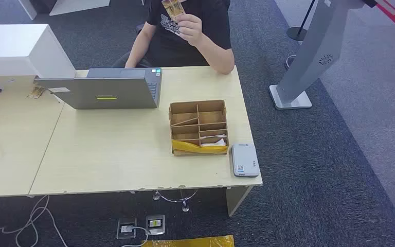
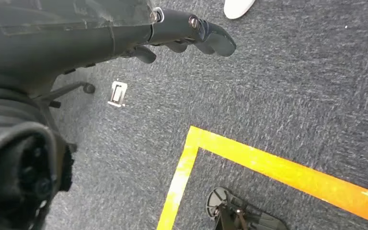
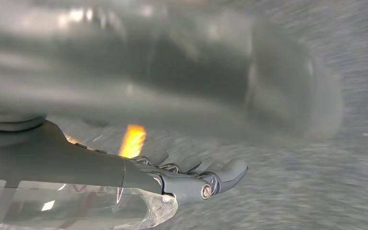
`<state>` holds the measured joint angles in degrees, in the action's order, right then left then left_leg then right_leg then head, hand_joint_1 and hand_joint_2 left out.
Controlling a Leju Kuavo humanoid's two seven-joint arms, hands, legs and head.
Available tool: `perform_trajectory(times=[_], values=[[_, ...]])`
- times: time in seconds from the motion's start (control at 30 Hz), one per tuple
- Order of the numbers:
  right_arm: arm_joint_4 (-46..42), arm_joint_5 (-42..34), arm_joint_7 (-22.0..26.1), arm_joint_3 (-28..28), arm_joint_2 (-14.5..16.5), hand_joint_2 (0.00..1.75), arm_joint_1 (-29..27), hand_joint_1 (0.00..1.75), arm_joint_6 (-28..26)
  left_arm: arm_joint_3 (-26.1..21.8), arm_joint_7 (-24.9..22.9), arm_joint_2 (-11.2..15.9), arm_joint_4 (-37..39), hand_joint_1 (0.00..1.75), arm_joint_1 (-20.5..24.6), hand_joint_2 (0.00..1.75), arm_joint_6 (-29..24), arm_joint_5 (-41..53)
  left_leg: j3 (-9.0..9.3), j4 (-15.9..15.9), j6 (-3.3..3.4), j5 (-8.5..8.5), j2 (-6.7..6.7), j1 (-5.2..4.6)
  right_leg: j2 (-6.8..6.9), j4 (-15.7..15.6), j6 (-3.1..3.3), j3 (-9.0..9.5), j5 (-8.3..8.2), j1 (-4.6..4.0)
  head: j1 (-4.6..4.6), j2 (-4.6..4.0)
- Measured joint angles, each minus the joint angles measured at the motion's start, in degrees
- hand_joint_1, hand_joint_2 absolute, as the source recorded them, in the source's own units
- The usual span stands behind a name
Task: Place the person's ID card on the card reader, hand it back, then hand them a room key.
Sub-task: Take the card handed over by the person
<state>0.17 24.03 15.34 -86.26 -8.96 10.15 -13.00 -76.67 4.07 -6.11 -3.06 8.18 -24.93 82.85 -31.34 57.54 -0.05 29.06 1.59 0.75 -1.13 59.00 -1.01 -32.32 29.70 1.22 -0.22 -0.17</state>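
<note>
Behind the desk sits a person (image 1: 185, 36) who holds up the ID card (image 1: 174, 7) in one raised hand. The grey-white card reader (image 1: 245, 160) lies flat near the desk's front right corner. Beside it stands a wooden divided box (image 1: 198, 127) with white cards (image 1: 213, 139) in its front right compartments. My left hand (image 2: 187, 33) hangs over the carpet, fingers loosely extended and holding nothing. In the blurred right wrist view, my right hand (image 3: 196, 175) also hangs low with nothing in it.
A grey laptop (image 1: 108, 90) sits open at the desk's far middle, and a white box-shaped unit stands on the adjoining desk to the left. A grey kiosk stand (image 1: 308, 62) rises on the right. Cables and floor sockets (image 1: 141, 226) lie under the desk edge.
</note>
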Motion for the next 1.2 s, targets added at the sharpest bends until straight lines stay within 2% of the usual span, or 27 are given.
perform_trajectory(times=[0.13,0.3,0.43,0.5,0.57,0.67,0.73,0.8,0.83,0.93,1.0,1.07,1.13,1.2], values=[[-0.02,1.13,2.6,0.7,1.87,0.0,-0.2,0.0,0.41,0.0,0.12,-0.03,0.0,0.0,0.0,0.0,0.26,-0.38,0.0,0.0,0.0,0.0,-0.02,0.01,-0.01,0.0,0.01,0.0,0.0,-0.01,-0.01,0.0],[-0.13,0.1,7.0,1.02,2.62,0.0,-0.3,0.0,9.12,0.0,0.3,-0.01,0.0,0.0,-0.02,0.0,1.1,0.6,0.01,0.0,0.0,0.0,-0.03,-0.01,-0.02,-0.01,0.0,0.01,0.0,0.01,0.01,0.0],[-0.49,-0.46,8.22,1.02,2.59,0.0,-0.37,0.0,11.69,0.0,0.88,0.04,-0.01,0.0,-0.03,0.0,1.31,0.61,0.01,0.01,0.0,0.0,-0.03,-0.03,-0.02,-0.02,0.0,0.02,0.0,0.03,0.01,0.0],[-0.85,-3.41,10.65,0.93,2.58,0.0,-0.44,0.0,14.9,0.0,1.26,0.09,-0.03,0.0,-0.03,0.0,1.22,-0.14,0.01,0.01,0.0,0.01,-0.03,-0.03,-0.02,-0.02,0.0,0.01,0.0,0.03,0.0,0.0],[-1.52,-10.07,14.54,0.65,2.5,0.0,-0.45,0.0,21.47,-0.01,1.7,0.15,-0.04,0.0,-0.03,0.0,1.07,-1.39,0.01,0.01,0.01,0.01,-0.03,-0.03,-0.02,-0.02,0.0,0.0,0.0,0.03,0.0,0.0],[-3.08,-23.25,18.3,0.16,1.72,0.0,-0.42,0.0,35.6,-0.02,1.94,0.19,-0.07,0.0,-0.06,0.0,0.97,-2.47,0.0,0.01,0.02,0.02,-0.03,-0.03,-0.01,-0.02,0.0,0.01,0.0,0.03,0.0,0.0],[-4.19,-31.36,18.19,-0.21,0.83,0.0,-0.07,0.0,45.37,-0.02,1.91,0.19,-0.07,0.0,-0.09,0.0,1.01,-2.72,-0.02,0.01,0.02,0.02,-0.04,-0.04,-0.05,-0.01,0.0,0.01,0.0,0.04,0.0,0.0],[-5.83,-38.23,15.08,-0.51,-0.04,0.0,1.19,0.0,51.4,-0.01,1.87,0.19,-0.09,0.0,-0.09,0.0,1.08,-2.8,0.01,0.01,0.02,0.02,-0.13,-0.06,-0.18,-0.01,-0.02,0.01,-0.02,0.06,-0.01,0.0],[-7.29,-41.77,11.91,-0.57,-0.3,0.0,2.07,0.0,52.04,-0.01,1.86,0.19,-0.1,0.0,-0.08,0.0,1.14,-2.8,0.05,0.01,0.02,0.02,-0.19,-0.07,-0.25,-0.02,-0.03,0.02,-0.03,0.07,0.0,0.0],[-15.29,-54.9,1.86,-0.02,0.71,0.0,3.69,0.0,49.1,0.0,1.85,0.17,-0.19,0.0,0.0,0.0,1.35,-2.81,0.18,0.02,0.05,0.04,-0.17,-0.08,-0.22,-0.03,-0.04,0.12,-0.03,0.08,0.03,0.0],[-21.93,-64.65,0.09,1.51,2.18,0.0,3.34,0.0,47.0,-0.01,1.85,0.16,-0.23,0.0,-0.02,0.0,1.49,-2.78,0.19,0.03,0.06,0.04,-0.06,-0.1,-0.12,-0.04,-0.03,0.15,-0.01,0.09,0.0,0.0],[-29.33,-76.31,2.07,4.94,2.88,0.0,1.3,0.0,42.19,-0.02,1.85,0.17,-0.29,0.0,-0.05,0.0,1.65,-2.62,0.21,0.05,0.1,0.07,0.01,-0.15,-0.06,-0.05,-0.09,0.17,0.06,0.15,-0.02,0.0],[-38.86,-88.58,7.09,11.16,2.19,0.0,-2.97,0.0,34.73,-0.01,1.85,0.17,-0.43,0.0,-0.06,0.0,1.86,-2.43,0.18,0.03,0.18,0.13,0.13,-0.29,0.05,0.0,-0.22,0.25,0.18,0.29,-0.02,0.0],[-48.42,-95.35,11.89,18.39,0.77,0.0,-7.36,0.0,29.74,0.0,1.89,0.17,-0.52,0.0,-0.16,0.0,2.02,-2.34,0.16,-0.01,0.14,0.28,-0.12,-0.37,-0.27,0.08,-0.25,0.28,0.23,0.36,-0.01,0.0]])
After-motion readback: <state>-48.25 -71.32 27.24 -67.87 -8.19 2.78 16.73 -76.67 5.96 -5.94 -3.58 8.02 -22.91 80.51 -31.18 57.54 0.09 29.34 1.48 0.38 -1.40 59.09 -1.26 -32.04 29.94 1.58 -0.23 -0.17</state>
